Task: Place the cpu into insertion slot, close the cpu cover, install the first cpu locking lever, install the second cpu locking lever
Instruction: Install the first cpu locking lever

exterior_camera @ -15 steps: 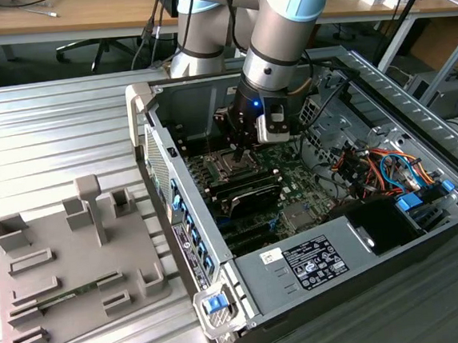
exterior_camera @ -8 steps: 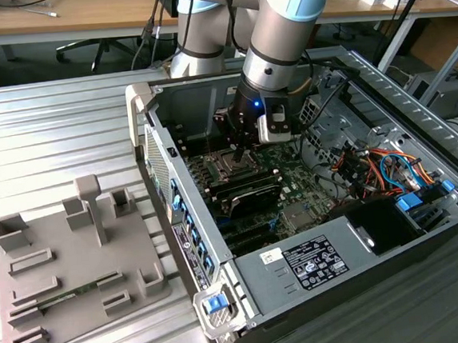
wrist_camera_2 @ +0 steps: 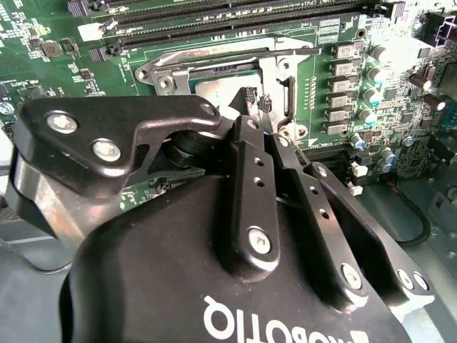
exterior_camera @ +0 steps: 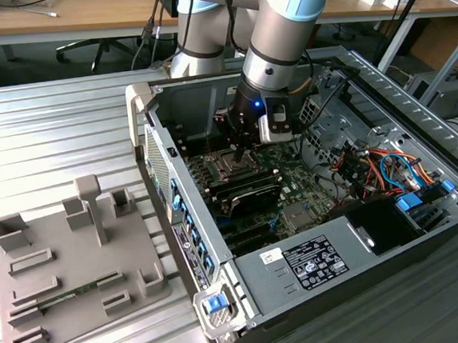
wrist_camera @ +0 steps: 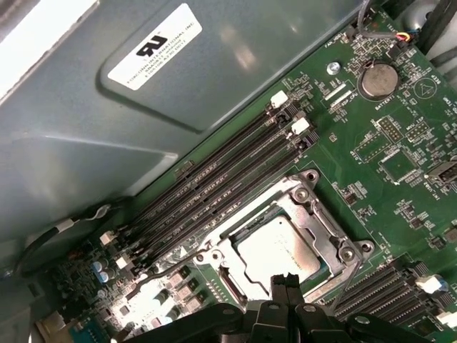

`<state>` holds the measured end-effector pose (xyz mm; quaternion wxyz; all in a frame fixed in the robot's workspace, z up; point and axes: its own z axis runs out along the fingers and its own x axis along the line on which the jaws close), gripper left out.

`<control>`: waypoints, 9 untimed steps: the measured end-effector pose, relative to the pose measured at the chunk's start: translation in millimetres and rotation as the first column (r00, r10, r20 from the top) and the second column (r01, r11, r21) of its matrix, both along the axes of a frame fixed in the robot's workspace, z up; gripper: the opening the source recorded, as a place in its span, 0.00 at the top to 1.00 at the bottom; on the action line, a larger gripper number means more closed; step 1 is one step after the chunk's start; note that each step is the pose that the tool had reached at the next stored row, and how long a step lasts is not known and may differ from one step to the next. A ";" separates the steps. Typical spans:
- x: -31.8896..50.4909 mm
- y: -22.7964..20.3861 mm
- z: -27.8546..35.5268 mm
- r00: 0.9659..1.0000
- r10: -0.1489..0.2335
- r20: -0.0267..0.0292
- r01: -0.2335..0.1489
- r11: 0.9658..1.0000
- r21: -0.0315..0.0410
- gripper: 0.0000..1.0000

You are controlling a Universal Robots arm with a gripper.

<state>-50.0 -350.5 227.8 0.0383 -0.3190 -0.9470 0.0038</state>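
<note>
The cpu (wrist_camera: 280, 249) lies flat in the insertion slot (wrist_camera: 311, 187), its silver top showing through the window of the cpu cover (wrist_camera: 323, 230), which lies down over it. My gripper (wrist_camera: 285, 281) is shut, its black fingertips pressed together just above the socket's edge beside the cpu. In the second wrist view the gripper (wrist_camera_2: 255, 106) tips sit at the cover's side rail, next to the cpu (wrist_camera_2: 214, 89). A thin wire locking lever (wrist_camera: 175, 266) runs along one side of the socket. In the exterior view the gripper (exterior_camera: 241, 146) hangs over the insertion slot (exterior_camera: 230, 168) inside the open case.
Long black memory slots (wrist_camera: 214, 179) flank the socket. The case wall (exterior_camera: 160, 157) rises on the exterior view's left, with a grey fixture plate (exterior_camera: 69, 266) outside it. A power supply (exterior_camera: 317, 260) and coloured cables (exterior_camera: 381, 166) lie toward the exterior view's right.
</note>
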 end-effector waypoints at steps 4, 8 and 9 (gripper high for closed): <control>0.0 0.0 0.0 1.000 0.020 0.000 -0.020 1.000 0.000 0.89; 0.0 0.0 0.0 0.999 0.035 0.000 -0.035 0.999 0.000 0.89; 0.0 0.0 0.0 0.999 0.037 0.000 -0.037 0.999 0.000 0.89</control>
